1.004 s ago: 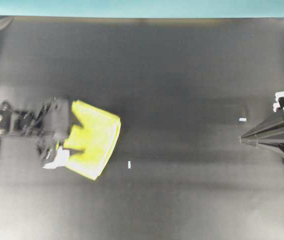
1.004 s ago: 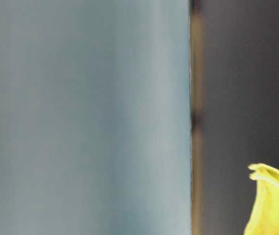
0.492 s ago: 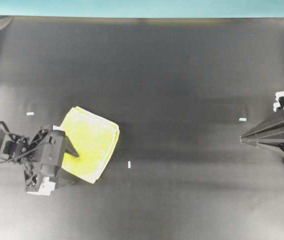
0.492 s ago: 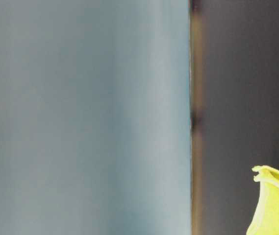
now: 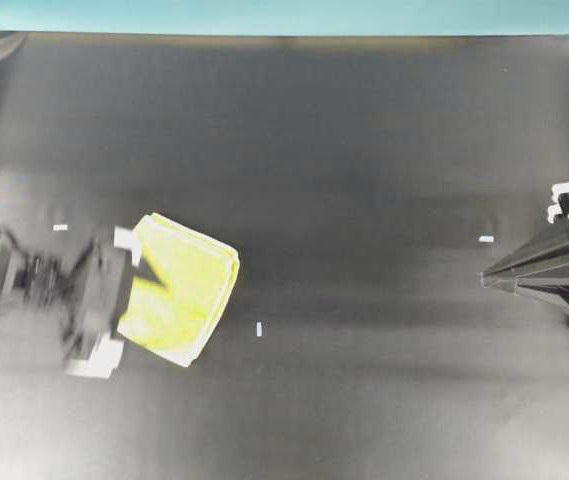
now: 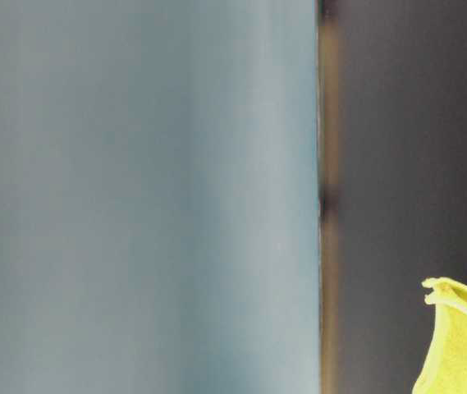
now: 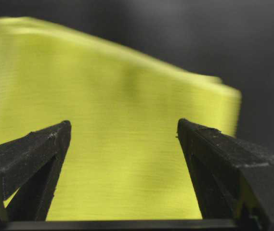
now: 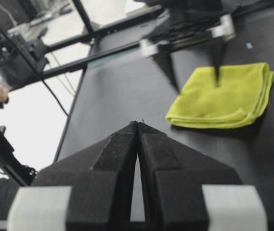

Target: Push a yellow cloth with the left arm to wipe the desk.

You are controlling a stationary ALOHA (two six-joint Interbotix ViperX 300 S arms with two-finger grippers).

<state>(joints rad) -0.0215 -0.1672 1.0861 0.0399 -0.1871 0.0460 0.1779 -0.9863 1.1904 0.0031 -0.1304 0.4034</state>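
1. Overhead view gives me the wide matte black desk [image 5: 364,150], with a teal strip along its far edge; most of its surface lies to the right of the cloth in that view.
2. My left arm, the slim black jointed one with white clips [image 5: 34,285], reaches in from the desk's left edge and is motion-blurred, so I judge a stroke is under way.
3. My right arm's black pincer gripper [image 5: 494,274] sits at the right edge, well apart from the work; the right wrist view shows its jaws pressed together on nothing.
4. The pale yellow folded square cloth [image 5: 179,288] lies flat in the left half, nearer the front edge than the far one.
5. The left gripper [image 7: 124,130] has its jaws spread wide, gripping nothing; one dark fingertip [image 5: 149,282] overlaps the cloth's left side.
6. What matters: the cloth lies straight ahead of the open jaws, toward the desk's middle, so I judge pushing rightward sweeps it across.
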